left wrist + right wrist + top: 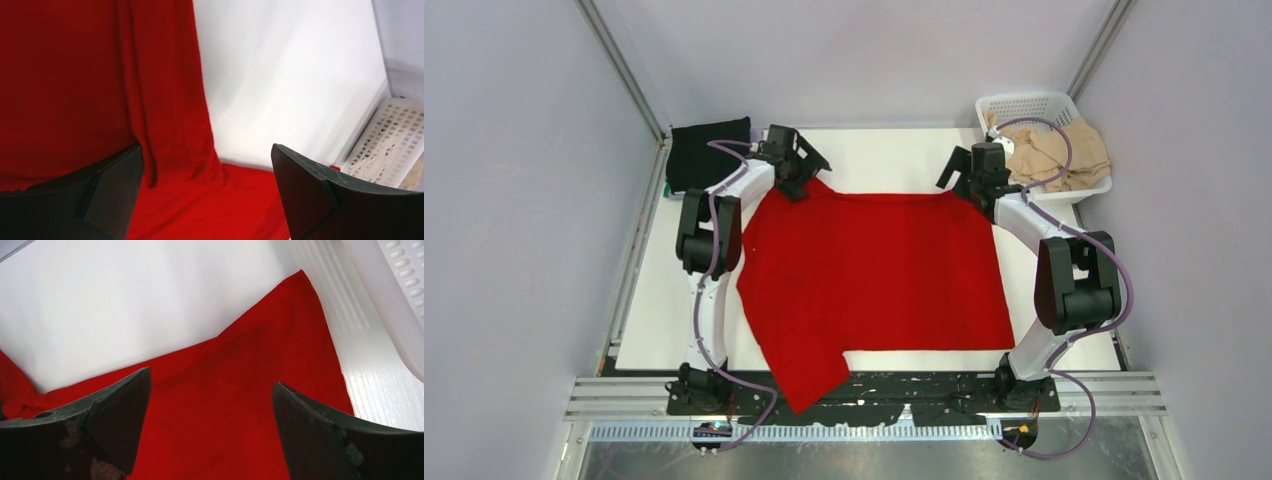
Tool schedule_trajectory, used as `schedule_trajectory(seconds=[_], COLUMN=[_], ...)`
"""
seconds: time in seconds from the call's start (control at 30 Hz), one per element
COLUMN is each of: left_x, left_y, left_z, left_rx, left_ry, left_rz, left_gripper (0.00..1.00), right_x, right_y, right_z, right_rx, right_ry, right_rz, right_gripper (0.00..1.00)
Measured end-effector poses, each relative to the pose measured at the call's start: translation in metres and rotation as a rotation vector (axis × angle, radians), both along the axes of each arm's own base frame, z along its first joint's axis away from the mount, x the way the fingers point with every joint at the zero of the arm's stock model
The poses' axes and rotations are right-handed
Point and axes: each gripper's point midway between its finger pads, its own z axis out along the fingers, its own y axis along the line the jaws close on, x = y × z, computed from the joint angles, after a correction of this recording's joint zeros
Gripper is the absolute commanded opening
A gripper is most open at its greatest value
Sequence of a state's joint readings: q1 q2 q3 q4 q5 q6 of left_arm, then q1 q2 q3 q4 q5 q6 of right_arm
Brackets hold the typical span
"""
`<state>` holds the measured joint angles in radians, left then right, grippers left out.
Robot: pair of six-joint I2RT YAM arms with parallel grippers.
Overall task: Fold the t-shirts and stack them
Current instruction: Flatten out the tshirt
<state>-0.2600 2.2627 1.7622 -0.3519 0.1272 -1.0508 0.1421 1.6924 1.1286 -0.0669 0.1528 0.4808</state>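
At the near edge of the table [674,320], one sleeve [809,378] of the red t-shirt [874,270] hangs over onto the mounting rail between the arm bases. The rest of the shirt lies spread flat across the middle of the table.

At the shirt's far-left corner we see the left gripper [206,150] with fingers spread wide, holding nothing. The cloth under it is gathered into a long ridge. At the far-right corner the right gripper [212,377] is likewise spread and empty above a flat, pointed corner.

Beyond them, a folded black t-shirt [709,155] sits at the table's far-left corner. The white basket [1024,100] with beige t-shirts [1064,150] sits at the far-right corner.

We judge the risks to be these:
- A pinch on the left could catch the ridge unevenly and skew the fold.
- The overhanging sleeve could snag on the rail or cables once the shirt is pulled.
- The right fingers, working close to the basket, could nudge it.
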Motion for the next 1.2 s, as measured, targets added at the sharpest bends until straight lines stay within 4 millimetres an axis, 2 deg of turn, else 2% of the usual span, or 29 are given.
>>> schedule_trajectory(seconds=[0.2, 0.5, 0.7, 0.8, 1.0, 1.1, 1.2], left_x=[0.026, 0.068, 0.101, 0.111, 0.103, 0.087, 0.066], left_y=[-0.012, -0.04, -0.07, -0.084, -0.096, -0.088, -0.079], left_z=[0.004, 0.012, 0.031, 0.039, 0.035, 0.029, 0.042], left_rx=[-0.065, -0.167, -0.221, -0.253, -0.24, -0.172, -0.093], left_ry=[-0.038, -0.128, -0.221, -0.254, -0.245, -0.217, -0.208], left_rz=[0.054, 0.1, 0.11, 0.105, 0.062, 0.009, -0.071], left_gripper=[1.0, 1.0, 1.0, 1.0, 1.0, 1.0, 1.0], right_x=[-0.003, -0.001, 0.0, 0.0, 0.0, 0.0, -0.002], right_y=[-0.001, -0.001, -0.005, -0.007, -0.008, -0.007, -0.005], right_z=[-0.003, 0.006, 0.007, 0.007, 0.007, 0.007, 0.006], right_rx=[-0.002, -0.001, -0.001, -0.002, 0.002, 0.005, 0.01], right_ry=[0.003, -0.023, -0.025, -0.026, -0.026, -0.024, -0.018], right_rz=[-0.001, 0.001, -0.007, -0.011, -0.008, -0.003, 0.007], right_gripper=[0.97, 0.97, 0.97, 0.97, 0.97, 0.96, 0.95])
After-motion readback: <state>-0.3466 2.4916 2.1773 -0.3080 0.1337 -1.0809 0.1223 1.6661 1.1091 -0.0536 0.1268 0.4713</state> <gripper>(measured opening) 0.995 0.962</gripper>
